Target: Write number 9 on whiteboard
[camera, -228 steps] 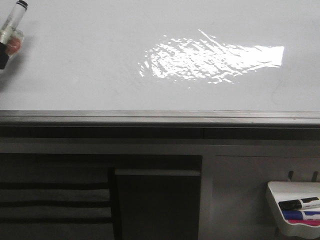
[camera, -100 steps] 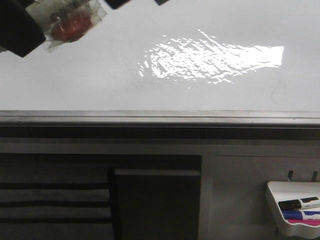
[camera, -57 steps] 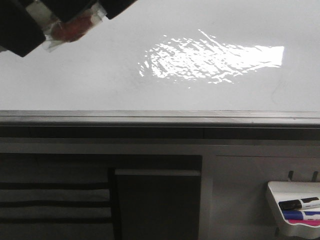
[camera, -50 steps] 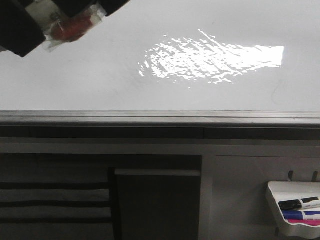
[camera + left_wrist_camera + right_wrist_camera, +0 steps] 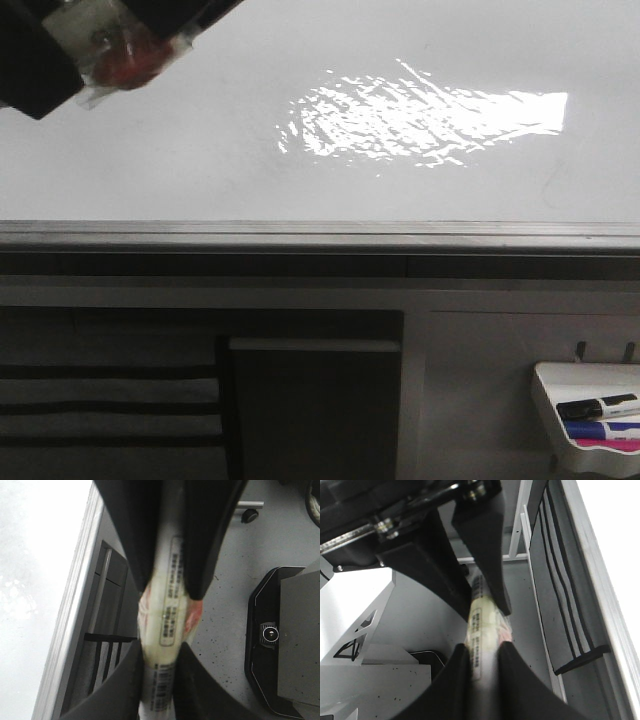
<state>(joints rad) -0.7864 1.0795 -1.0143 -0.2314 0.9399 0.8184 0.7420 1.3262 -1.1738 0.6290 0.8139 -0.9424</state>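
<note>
The whiteboard (image 5: 200,170) fills the upper front view, with a rippled glare patch (image 5: 420,125) and a grey edge strip (image 5: 320,232). No number 9 shows on it. A white marker (image 5: 105,40) wrapped in clear tape, with a red blob, is at the board's upper left corner between black gripper parts. In the left wrist view my left gripper (image 5: 160,680) is shut on the marker (image 5: 167,615), and the other gripper's fingers (image 5: 210,540) clamp it further along. In the right wrist view my right gripper (image 5: 482,675) is shut on the same marker (image 5: 482,620). The marker's tip is hidden.
A small white marker tray (image 5: 560,385) hangs at the lower right with black, blue and pink markers. Below the board's edge are a dark panel (image 5: 315,410) and black-striped slats (image 5: 100,400). The speckled grey floor (image 5: 235,645) shows in the wrist views.
The marker came in from the left edge to the upper left corner, and a second black gripper closed in on it. In the last half second it shifted slightly left.
</note>
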